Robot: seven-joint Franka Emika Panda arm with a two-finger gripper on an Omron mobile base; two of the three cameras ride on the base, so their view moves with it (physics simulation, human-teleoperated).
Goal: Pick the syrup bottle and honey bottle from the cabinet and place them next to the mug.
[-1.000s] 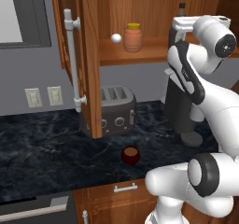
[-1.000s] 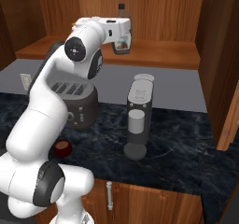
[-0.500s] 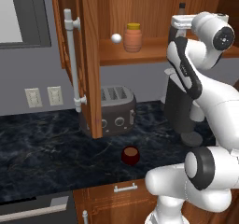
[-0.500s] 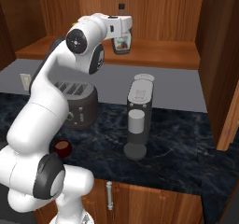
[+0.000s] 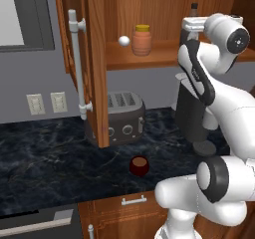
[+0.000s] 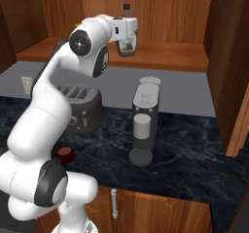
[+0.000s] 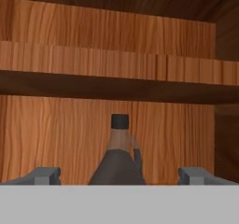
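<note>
Kitchen: toaster (image 5: 121,116), coffee machine (image 6: 144,120), dark stone counter (image 5: 45,158), wooden cabinet (image 5: 94,59).

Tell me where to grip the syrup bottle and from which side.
Grip the syrup bottle on its wide body, low, below the narrow neck and small side handle, coming in level from the cabinet's open front. It stands upright, centred between the open gripper's fingers.

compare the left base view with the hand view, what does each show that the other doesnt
Left base view alone: the honey bottle and a small white ball on the cabinet shelf, the open door's silver handle, the toaster, and the mug on the counter.
Hand view alone: the open gripper, its fingertips either side of the syrup bottle, with clear gaps.
Both: the syrup bottle's dark cap and the cabinet's wooden interior.
</note>
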